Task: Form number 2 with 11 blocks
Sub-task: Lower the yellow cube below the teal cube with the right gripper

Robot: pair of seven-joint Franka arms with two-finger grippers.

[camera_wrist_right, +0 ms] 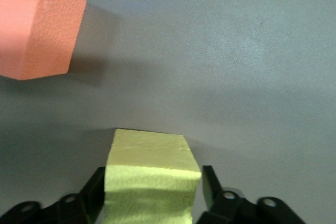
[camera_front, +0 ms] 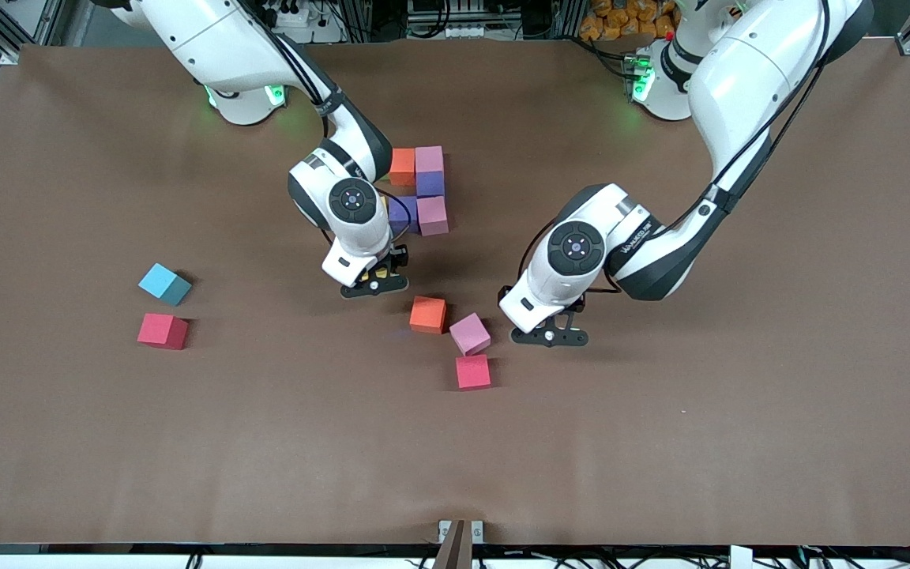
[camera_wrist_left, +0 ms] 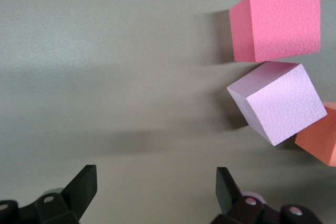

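Blocks (camera_front: 422, 192) of the unfinished number 2 cluster mid-surface (camera_front: 660, 442). Right claw (camera_front: 374, 282) sits just nearer the camera, fingers flanking a yellow block (camera_wrist_right: 152, 174); I cannot tell if they grip. Left claw (camera_front: 550, 336) hangs wide open, empty, beside loose orange (camera_front: 428, 314), pink (camera_front: 470, 333) and red (camera_front: 473, 371) blocks. Bare room all round.

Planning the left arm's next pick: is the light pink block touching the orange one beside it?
Cannot tell. In the left wrist view the pink block overlaps the orange block; the front view shows no plain gap.
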